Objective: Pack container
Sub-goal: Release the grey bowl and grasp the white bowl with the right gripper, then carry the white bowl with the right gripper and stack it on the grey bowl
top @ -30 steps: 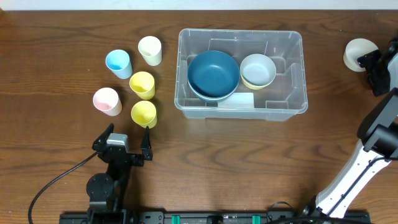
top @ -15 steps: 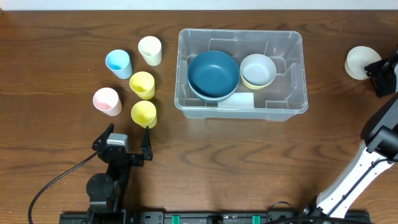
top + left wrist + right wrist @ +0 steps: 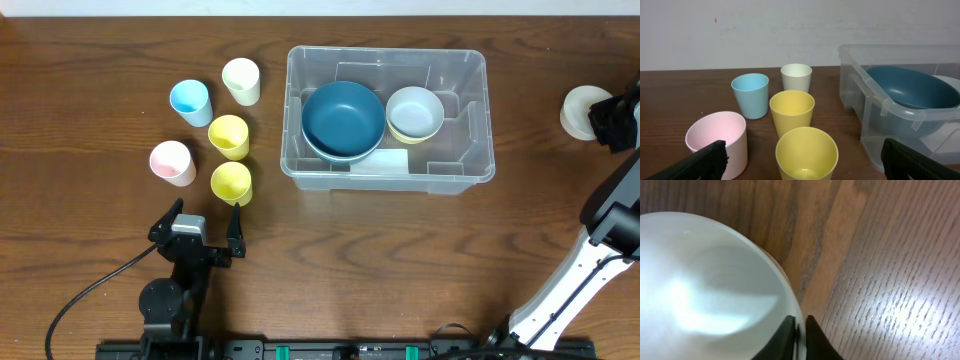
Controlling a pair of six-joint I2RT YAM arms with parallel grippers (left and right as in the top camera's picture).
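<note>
The clear plastic container point(image 3: 470, 150) stands at the table's middle. Inside it lie a dark blue bowl point(image 3: 343, 118) and a smaller pale bowl point(image 3: 415, 112). At the far right a white bowl point(image 3: 578, 110) sits on the table, with my right gripper point(image 3: 607, 120) shut on its rim. In the right wrist view the fingers pinch the white bowl's point(image 3: 705, 290) edge at my right gripper point(image 3: 800, 335). My left gripper point(image 3: 200, 228) stands open near the front left, just short of a yellow cup point(image 3: 231, 182). Through the left wrist view that yellow cup point(image 3: 806, 150) sits between the spread fingers of my left gripper point(image 3: 805, 160).
Several cups stand left of the container: pink point(image 3: 171, 162), blue point(image 3: 190, 101), cream point(image 3: 241, 80) and a second yellow one point(image 3: 228, 136). The left wrist view shows the container's wall point(image 3: 860, 95) to the right of them. A cable trails from the left gripper.
My right gripper has closed onto the white bowl's rim, and the bowl has shifted slightly to the right. The left arm has not moved.
</note>
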